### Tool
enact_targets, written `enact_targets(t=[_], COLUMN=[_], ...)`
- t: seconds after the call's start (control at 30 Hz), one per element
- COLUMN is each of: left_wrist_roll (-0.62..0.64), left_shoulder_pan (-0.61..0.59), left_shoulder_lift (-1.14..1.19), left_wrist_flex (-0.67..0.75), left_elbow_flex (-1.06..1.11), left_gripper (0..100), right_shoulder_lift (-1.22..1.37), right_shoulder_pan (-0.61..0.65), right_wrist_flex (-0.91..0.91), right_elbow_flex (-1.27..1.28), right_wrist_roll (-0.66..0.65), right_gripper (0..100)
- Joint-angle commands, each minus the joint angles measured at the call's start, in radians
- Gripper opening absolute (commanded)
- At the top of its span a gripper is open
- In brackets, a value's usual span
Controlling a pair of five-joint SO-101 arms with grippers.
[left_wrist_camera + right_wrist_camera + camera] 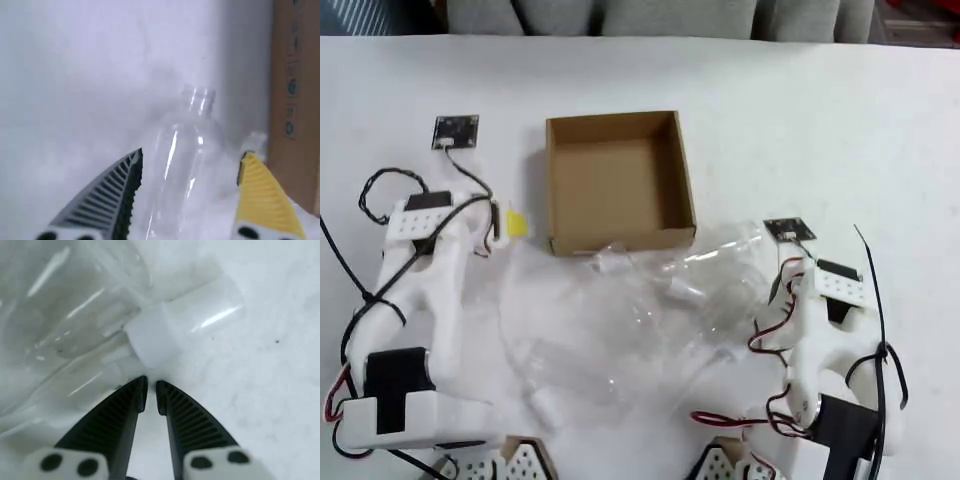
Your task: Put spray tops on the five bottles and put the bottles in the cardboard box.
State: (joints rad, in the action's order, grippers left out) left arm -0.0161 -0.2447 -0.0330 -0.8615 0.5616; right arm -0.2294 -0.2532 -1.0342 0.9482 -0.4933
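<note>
On table (pixel 820 120), left end effector (pixel 192 155) apart, right end effector (pixel 151 386) together; box (pixel 295 100) print unreadable.

A broad white matte table (pixel 840 120) spreads under soft, even light; beyond its far edge stand grey upholstered pieces (pixel 650 15), possibly chair backs or sofa cushions; a small red shape (pixel 920 8) shows at one corner.
</note>
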Motion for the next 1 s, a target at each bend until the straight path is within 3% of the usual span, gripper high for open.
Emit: enact_targets(t=[0.0, 0.3, 0.47, 0.83, 0.97], left_wrist_roll=[0.002, -0.322, -0.431, -0.437, -0.44], left_shoulder_pan=[-0.012, -0.005, 0.005, 0.028, 0.025], left_shoulder_lift=[-0.013, -0.007, -0.005, 0.038, 0.143], left_wrist_flex=[0.025, 0.025, 0.002, -0.025, -0.137], left_elbow_flex=[-0.009, -0.055, -0.078, -0.14, -0.262], left_gripper=[31, 31, 31, 31, 31], right_shoulder_lift=[-0.007, -0.007, -0.007, -0.007, -0.007], right_shoulder_pan=[0.008, 0.008, 0.008, 0.007, 0.007], right_wrist_flex=[0.031, 0.031, 0.031, 0.028, 0.028], right_elbow_flex=[0.002, 0.002, 0.002, 0.002, 0.002], right_wrist_roll=[-0.005, -0.005, -0.005, -0.005, -0.005], right_gripper=[1.6, 1.6, 1.6, 1.6, 1.6])
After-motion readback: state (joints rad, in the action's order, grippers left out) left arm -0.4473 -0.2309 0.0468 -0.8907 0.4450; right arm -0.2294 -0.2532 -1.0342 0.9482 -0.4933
